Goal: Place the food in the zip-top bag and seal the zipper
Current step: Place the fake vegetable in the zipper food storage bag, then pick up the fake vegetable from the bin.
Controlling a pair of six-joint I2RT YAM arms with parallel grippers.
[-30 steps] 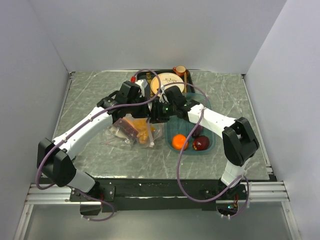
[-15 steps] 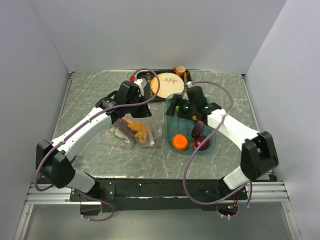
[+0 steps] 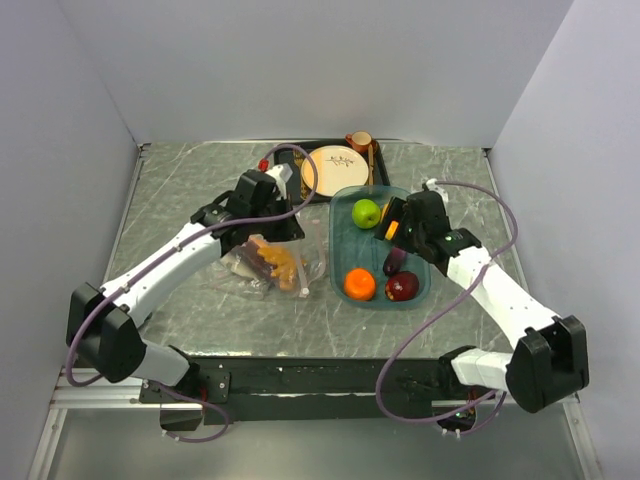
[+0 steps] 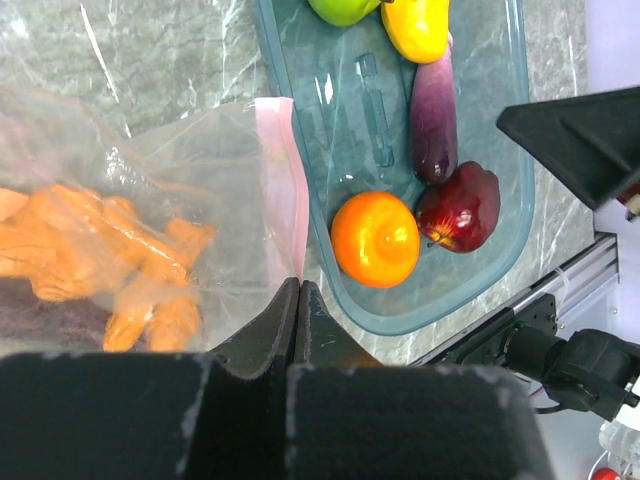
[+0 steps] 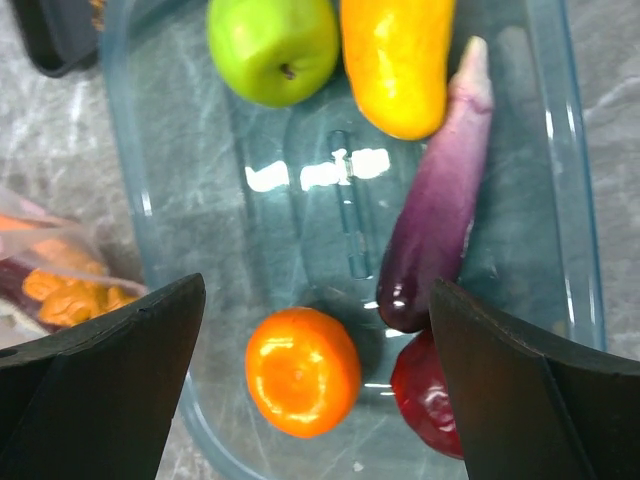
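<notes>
clear crinkly zip-top bag (image 4: 180, 180): limp, slippery; we'd pinch its pale pink zipper strip (image 4: 285, 190)
left claw (image 4: 298, 287): together, clamped on bag edge
right claw (image 5: 315, 290): apart, empty
round orange toy fruit (image 4: 375, 238): light, rolls

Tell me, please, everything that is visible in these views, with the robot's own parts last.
table: one, grey marbled, under everything
zip-top bag: one, clear, left of the teal tray
zipper: one, pale pink, bag's edge nearest the tray
bagged food pieces: several, orange-yellow plus something purple, inside the bag
teal tray: one, translucent, mid-table
green apple: one, green, tray's far end
yellow food piece: one, orange-yellow, beside the green apple
eggplant: one, purple, in the tray
orange: one, orange, tray's near end
red apple: one, dark red, beside the orange
black tray: one, black, table's back
plate: one, cream, on the black tray
cup: one, brown, behind the plate
left gripper: shut, apparently pinching the bag's edge
right gripper: open, above the teal tray
</notes>
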